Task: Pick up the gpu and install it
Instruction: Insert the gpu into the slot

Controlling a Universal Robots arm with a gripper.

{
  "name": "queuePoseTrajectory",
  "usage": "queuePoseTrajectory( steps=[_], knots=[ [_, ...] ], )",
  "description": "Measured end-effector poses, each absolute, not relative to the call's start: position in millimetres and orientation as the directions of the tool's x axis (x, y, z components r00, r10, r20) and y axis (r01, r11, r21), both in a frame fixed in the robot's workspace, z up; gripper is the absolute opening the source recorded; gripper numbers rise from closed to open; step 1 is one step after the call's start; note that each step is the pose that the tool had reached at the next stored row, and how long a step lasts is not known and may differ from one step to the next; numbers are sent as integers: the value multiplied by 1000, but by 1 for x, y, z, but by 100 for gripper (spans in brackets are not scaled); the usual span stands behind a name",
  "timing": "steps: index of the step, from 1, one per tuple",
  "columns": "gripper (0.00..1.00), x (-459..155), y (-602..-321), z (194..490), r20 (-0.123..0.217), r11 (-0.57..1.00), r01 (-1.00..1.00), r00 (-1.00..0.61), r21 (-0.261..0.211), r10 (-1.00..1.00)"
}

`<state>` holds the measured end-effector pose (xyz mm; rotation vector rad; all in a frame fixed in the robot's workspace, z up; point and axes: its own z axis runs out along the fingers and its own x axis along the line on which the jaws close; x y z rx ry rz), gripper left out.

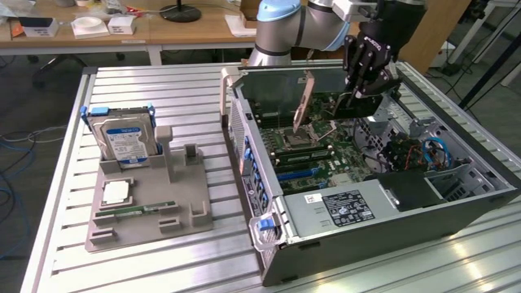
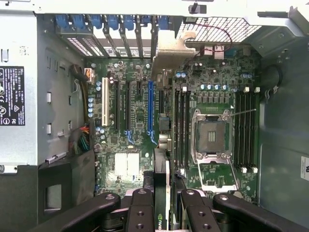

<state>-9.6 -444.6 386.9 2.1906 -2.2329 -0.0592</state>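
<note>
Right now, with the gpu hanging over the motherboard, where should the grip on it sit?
Its upper long edge, from above, fingers on both flat faces, as the gripper has it: the gpu stands on edge over the motherboard, thin side up, bracket at one end.

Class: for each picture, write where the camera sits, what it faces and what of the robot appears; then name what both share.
Exterior view: off the arm, above the table, looking down into the open computer case; arm and pincer show.
Wrist view: on the wrist, facing the motherboard; the pincer grips the gpu, seen edge-on.
Both share motherboard, gpu and pincer.
</note>
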Motion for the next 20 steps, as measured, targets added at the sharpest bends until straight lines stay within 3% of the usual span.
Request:
queuePoseTrajectory(
  steps=[20],
  knots=[
    [26, -10, -445, 371, -17, 19, -999, -19, 33, -1000]
  ],
)
